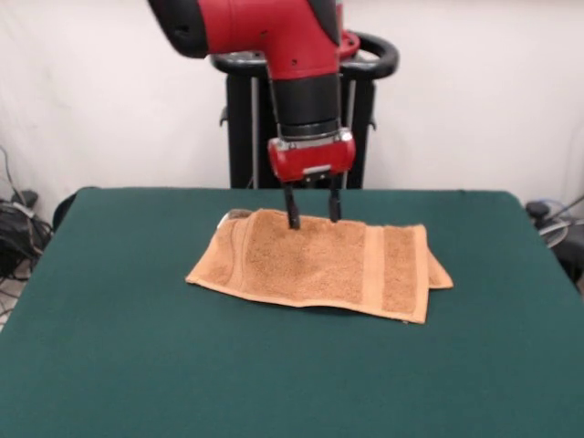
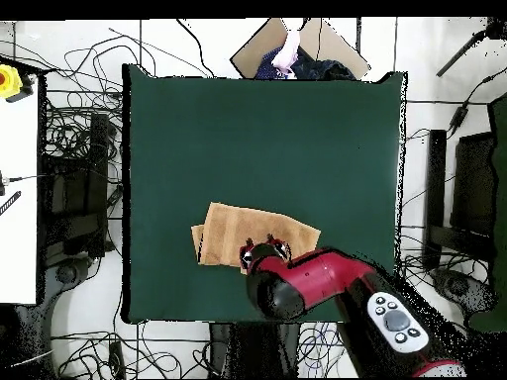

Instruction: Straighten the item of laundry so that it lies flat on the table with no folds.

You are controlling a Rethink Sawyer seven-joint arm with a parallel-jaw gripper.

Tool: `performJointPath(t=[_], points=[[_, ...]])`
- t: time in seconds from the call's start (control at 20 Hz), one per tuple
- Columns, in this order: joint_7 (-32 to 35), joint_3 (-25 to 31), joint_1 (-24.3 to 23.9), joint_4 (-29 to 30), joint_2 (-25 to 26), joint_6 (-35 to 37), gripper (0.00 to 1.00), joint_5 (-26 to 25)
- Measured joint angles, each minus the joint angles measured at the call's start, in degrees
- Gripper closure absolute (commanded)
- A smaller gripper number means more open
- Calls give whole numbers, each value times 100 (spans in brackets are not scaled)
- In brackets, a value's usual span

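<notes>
Bare green desk [image 1: 137,365] fills the foreground and runs wide and free on every side of the towel [image 1: 319,265], which lies folded over near the desk's middle toward the far edge, a lower layer poking out at its right end. At its far edge the gripper [image 1: 312,217] stands upright with its two fingers wide apart, tips hovering above the cloth, nothing lifted. Overhead, cables sprawl over the floor [image 2: 89,317] left, a box of cloths shows beyond the desk, and the red arm [image 2: 327,287] covers the towel's nearer corner.

Bright even room light, soft shadow under towel [image 1: 319,265], no glare.
</notes>
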Motion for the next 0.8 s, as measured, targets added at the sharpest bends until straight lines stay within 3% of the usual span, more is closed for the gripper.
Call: performJointPath(t=[0.25,0.3,0.4,0.65,0.8], points=[[-982,688,-513,-136,229,569,0,-412],[-1538,988,-740,-189,435,768,0,-485],[-1916,1167,-880,-227,596,893,0,-495],[-3777,1754,-1354,-409,1411,1809,0,-214],[-4456,1841,-1414,-502,1704,2280,0,14]])
